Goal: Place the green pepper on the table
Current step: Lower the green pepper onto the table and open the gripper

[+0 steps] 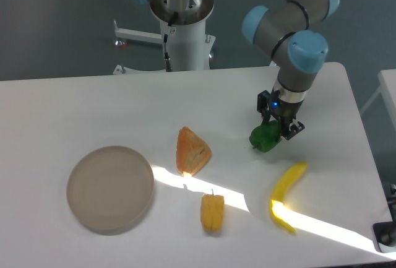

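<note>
One end effector (276,129) partly hides the green pepper (265,138).

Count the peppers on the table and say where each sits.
2. The green pepper sits right of centre at the gripper; the yellow pepper lies near the front edge. None appears hidden.

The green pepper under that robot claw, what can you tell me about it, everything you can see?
The green pepper is a small, glossy, bright-green toy with a rounded, lumpy body that looks like plastic. It lies low over the white table, right of the middle, tilted, with its upper right side tucked between the fingers of the gripper, which appears closed on it. Whether it already rests on the tabletop cannot be told. Nothing else touches it; the yellow banana lies apart, nearer the camera.
</note>
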Available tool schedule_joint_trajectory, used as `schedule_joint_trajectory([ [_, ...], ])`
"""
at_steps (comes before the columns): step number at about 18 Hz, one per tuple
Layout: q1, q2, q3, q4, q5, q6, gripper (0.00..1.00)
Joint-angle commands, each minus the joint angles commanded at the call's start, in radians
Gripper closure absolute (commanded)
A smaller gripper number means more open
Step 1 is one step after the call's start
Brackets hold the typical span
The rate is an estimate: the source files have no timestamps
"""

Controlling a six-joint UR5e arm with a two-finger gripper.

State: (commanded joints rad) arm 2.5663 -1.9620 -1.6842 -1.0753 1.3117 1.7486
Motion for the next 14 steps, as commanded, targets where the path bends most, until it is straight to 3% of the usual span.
schedule_joint_trajectory([
  [6,0.018,0.002,-0.008,-0.002,-0.066,-0.015,0.68],
  [14,0.022,0.002,-0.015,0.0,-0.072,-0.02,0.68],
])
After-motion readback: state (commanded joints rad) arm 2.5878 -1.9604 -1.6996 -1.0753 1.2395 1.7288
